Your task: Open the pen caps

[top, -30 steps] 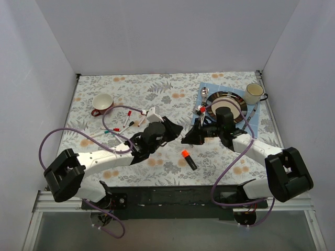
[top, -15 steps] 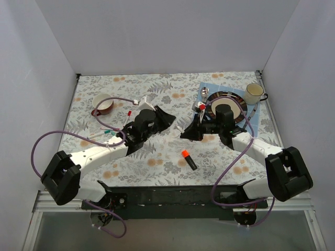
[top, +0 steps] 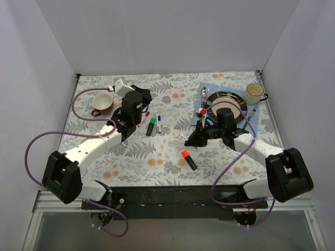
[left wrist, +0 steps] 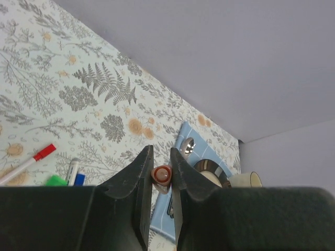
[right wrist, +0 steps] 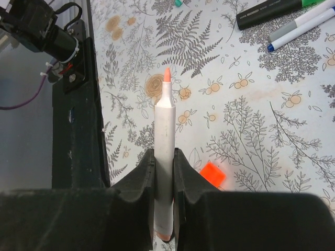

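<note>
My left gripper [left wrist: 160,156] is shut on a small red-orange pen cap [left wrist: 162,175], held up above the cloth; from above it [top: 145,97] hangs at the back left. My right gripper [right wrist: 164,154] is shut on a white-barrelled pen [right wrist: 165,125] whose orange tip [right wrist: 167,75] is bare; from above it [top: 190,140] sits right of centre. On the cloth lie a black marker with a green end [top: 151,127], a white pen with a blue end [top: 158,123], a red-ended pen [left wrist: 29,163] and a black marker with an orange cap [top: 188,159].
A red cup [top: 102,103] stands at the back left. A plate [top: 229,104], spoon [top: 204,94] and blue napkin [top: 209,90] lie at the back right, with a cream mug [top: 255,93] beside them. White walls close in three sides.
My left arm has swung from the centre up to the back left with the cap, away from the right gripper's pen. The pens it covered now show. The right gripper shifted only slightly.
</note>
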### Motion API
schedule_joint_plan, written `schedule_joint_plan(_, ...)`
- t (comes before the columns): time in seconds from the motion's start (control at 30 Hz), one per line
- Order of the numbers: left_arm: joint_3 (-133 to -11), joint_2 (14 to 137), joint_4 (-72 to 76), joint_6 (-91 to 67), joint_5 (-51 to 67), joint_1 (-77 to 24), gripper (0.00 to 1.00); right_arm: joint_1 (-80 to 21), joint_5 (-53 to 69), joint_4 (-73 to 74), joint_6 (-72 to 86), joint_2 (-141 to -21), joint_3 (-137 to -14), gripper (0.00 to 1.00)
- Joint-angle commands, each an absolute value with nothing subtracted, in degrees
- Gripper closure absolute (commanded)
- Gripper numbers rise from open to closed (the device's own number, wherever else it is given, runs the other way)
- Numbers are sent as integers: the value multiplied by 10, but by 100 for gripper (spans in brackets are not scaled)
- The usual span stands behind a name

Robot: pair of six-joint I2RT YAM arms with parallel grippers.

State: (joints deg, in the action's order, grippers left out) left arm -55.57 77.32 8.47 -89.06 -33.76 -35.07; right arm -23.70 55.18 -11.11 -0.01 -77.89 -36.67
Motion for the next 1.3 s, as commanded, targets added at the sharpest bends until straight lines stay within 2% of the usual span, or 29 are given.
schedule_joint_plan(0.0, -604, 794, 53, -839, -266, -302, 100, -218, 574, -60, -76, -749, -400, 99)
schedule_joint_plan(0.3, -642, 859, 37, -796, -115, -214, 100, -164, 563, -38, -110, -715, -400, 99)
schedule_joint_plan(0.5, -678, 910, 25, -781, -70, -188, 100, -146, 548, -26, -123, -710, -403, 99)
schedule_joint_plan(0.97, -753, 1043, 11, -759, -21, -137, 100, -138, 532, -5, -144, -701, -414, 99)
schedule_joint_plan(1.27, -922, 1197, -76, -745, -37, -111, 100, -138, 527, -1, -153, -699, -420, 99)
